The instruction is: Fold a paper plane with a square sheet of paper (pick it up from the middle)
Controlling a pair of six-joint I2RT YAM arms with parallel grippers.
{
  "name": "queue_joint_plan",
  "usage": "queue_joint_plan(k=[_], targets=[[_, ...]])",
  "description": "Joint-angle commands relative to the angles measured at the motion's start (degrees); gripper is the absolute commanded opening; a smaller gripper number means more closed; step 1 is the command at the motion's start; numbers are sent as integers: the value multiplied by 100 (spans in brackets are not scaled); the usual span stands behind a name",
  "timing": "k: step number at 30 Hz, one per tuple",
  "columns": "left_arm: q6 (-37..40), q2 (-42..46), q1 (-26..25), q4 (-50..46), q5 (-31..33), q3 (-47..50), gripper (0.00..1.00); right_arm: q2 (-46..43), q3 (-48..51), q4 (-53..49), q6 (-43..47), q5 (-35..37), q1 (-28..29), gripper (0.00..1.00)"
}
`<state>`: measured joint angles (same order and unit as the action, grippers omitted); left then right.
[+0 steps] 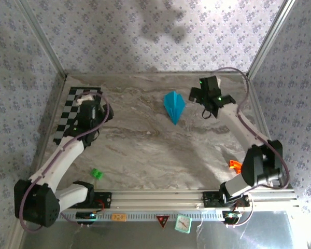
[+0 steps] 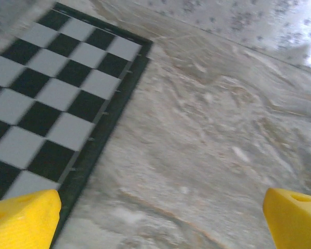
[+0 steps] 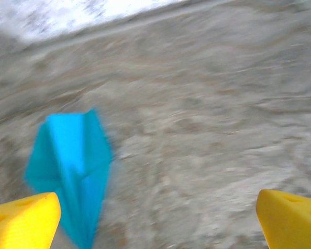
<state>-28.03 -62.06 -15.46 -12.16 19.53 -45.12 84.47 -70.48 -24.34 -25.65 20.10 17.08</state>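
The paper plane (image 1: 174, 106) lies on the tabletop (image 1: 145, 150) toward the far side, just left of the right hand (image 3: 155, 223); that hand and the left hand (image 2: 155, 223), by the checkerboard mat (image 2: 57, 104), gape empty; the paper seems light, thin and crushable; pinch gently, probably along its blurred centre crease.

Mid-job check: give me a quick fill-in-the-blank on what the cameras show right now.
The folded paper plane is ____ in colour.
On the right hand, the jaws stand ____, gripping nothing.
The mat beside the left hand has a ____ pattern.
The small block nearest the left arm is ____.
Missing words: blue, open, checkerboard, green.
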Motion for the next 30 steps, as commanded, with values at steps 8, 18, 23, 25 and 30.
queue_joint_plan(k=[8,18,23,25,30], targets=[[1580,816,983,1973,614,1576,100,-1221,2500,1683,9,2477,-608,99],[2060,239,1951,4345,-1160,2803,100,-736,3960,4090,879,2303,-1262,99],[2196,-541,1988,5141,-1937,2787,100,-535,4322,5162,1524,1413,-1345,99],[2227,-926,2001,5444,-2146,2718,100,-518,4657,6008,1949,870,-1460,99],[2451,-1562,2006,5814,-2482,2592,99,-390,5279,7222,1811,-182,-1837,99]])
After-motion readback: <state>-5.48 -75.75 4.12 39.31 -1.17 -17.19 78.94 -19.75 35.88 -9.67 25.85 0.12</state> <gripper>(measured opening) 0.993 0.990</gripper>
